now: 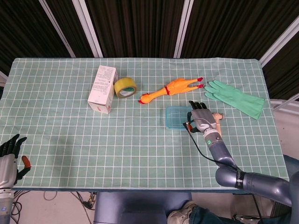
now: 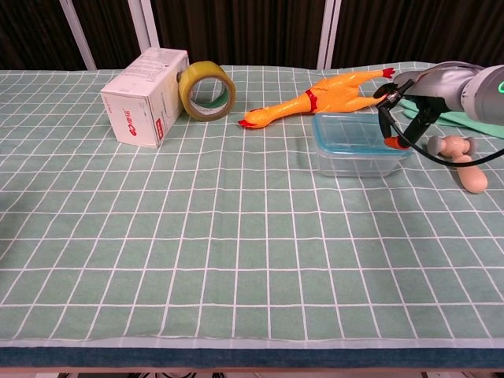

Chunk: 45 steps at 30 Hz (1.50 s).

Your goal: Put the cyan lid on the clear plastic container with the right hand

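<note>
A: Where is the cyan plastic lid (image 2: 358, 132)?

B: Already on the clear plastic container (image 1: 178, 117), just right of the surface's centre. The right hand (image 1: 201, 119) sits at its 3 o'clock, fingers spread, holding nothing.

A: Risks?

B: I judge the dangling black cable (image 2: 387, 124) could snag the rim. The toy hammer crowds 3 o'clock; 6 o'clock is open.

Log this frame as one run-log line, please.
stage: lid seated | cyan lid on clear container | right hand open, beside container | left hand idle at table edge
</note>
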### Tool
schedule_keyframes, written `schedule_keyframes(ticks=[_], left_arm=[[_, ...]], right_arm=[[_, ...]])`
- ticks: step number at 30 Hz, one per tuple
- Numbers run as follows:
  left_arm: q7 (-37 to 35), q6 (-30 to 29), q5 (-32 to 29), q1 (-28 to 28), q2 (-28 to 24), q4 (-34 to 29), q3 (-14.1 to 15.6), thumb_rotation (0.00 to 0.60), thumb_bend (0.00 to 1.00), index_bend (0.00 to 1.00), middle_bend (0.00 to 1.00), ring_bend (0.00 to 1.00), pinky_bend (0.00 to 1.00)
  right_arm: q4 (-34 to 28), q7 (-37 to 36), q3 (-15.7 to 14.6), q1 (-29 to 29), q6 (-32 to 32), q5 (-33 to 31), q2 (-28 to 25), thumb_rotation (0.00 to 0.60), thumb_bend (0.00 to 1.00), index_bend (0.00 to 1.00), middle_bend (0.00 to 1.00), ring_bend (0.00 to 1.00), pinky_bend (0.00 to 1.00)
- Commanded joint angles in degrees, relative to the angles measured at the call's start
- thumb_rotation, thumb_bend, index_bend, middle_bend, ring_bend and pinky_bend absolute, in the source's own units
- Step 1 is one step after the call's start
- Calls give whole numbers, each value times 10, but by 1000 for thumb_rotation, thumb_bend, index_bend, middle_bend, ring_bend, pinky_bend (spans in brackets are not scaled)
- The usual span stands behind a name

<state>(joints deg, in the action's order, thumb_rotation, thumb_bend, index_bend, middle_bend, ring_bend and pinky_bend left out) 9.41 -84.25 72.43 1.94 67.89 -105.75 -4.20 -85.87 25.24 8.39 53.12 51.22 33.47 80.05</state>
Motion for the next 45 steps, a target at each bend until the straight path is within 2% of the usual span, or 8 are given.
schedule_keyframes(ticks=[1,15,33,45], left_arm=[[0,0,0,0,0,0,0,600,741,140,0,0,0],[0,-1,0,-1,1,0,0,600,741,141,0,0,0],[-1,0,-1,0,0,0,0,600,741,141,0,0,0],[-3,3,-2,0,-2,-2,0,600,741,141,0,0,0]], right_arm=[[6,-2,0,-1,-4,-1,4,600,555,596,27,0,0],[31,-18,2,-9,-27,4,14,600,555,596,25,0,0],[58,-16,9,-8,-24,15,47,600,554,596,23,0,0],[15,-31,45,-15,21,36,24,600,554,596,1,0,0]])
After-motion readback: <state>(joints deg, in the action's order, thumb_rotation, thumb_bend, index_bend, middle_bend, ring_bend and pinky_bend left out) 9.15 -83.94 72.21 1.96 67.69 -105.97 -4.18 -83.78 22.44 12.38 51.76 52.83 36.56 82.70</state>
